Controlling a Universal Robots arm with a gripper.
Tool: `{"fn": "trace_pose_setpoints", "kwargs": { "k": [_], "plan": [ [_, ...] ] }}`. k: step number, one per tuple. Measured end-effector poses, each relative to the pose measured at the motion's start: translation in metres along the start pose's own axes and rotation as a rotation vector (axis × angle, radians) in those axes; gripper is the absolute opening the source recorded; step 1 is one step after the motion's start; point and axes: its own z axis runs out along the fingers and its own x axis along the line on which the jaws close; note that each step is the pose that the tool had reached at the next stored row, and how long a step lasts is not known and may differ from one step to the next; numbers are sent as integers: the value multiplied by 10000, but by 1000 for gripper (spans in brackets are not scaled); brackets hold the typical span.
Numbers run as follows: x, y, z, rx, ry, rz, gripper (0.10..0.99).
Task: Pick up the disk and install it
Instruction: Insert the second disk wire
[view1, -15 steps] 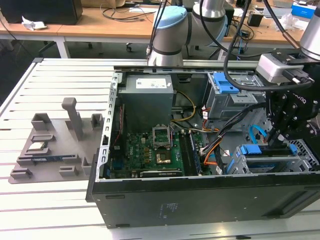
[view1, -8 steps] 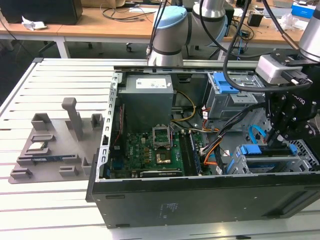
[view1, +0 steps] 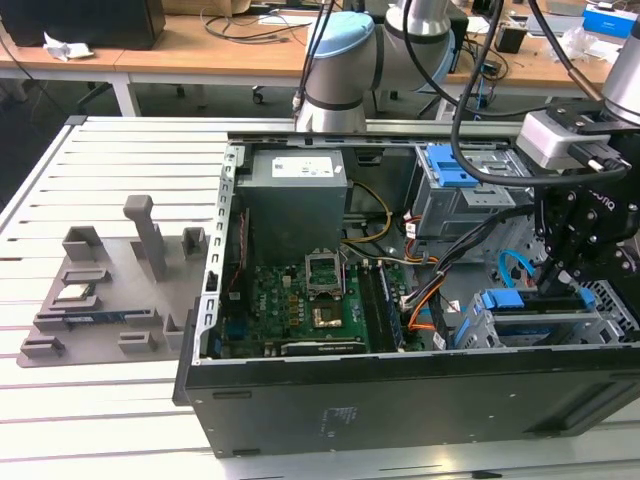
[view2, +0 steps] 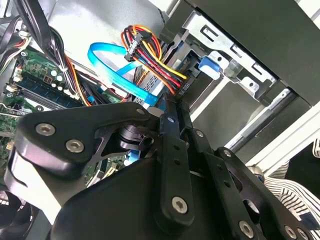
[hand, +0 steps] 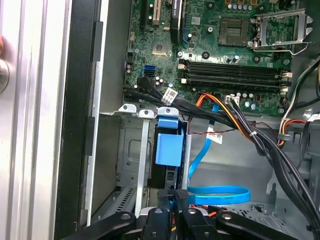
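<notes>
One pincer (hand: 181, 196) is at work, its fingers (view2: 169, 125) drawn nearly together with a small gap left. Most likely they pinch something. Directly ahead of the tips stands the disk (hand: 168, 147), edge-on in the drive cage (hand: 131, 150) with its blue bracket facing up. That posture suits a slide-in bay, and judged from it the disk is seated or very nearly so. Just beside the tips a blue data cable (hand: 220, 194) loops clear of the bay, unplugged as far as can be seen. A multicoloured power lead (view2: 150, 55) hangs beyond it. Farther off lies the motherboard (hand: 210, 40), well apart from the pincer.
</notes>
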Motion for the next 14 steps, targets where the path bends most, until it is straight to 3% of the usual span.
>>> {"fn": "trace_pose_setpoints", "kwargs": {
  "k": [3, 6, 8, 9, 14],
  "plan": [
    [1, 0, -1, -1, -6, 0, 165],
    [0, 10, -18, 17, -138, 1, 165],
    [3, 16, -31, 32, -311, 6, 165],
    [9, 17, -29, 36, -350, 8, 165],
    [66, 22, -24, 37, -359, 10, 165]
  ]
}}
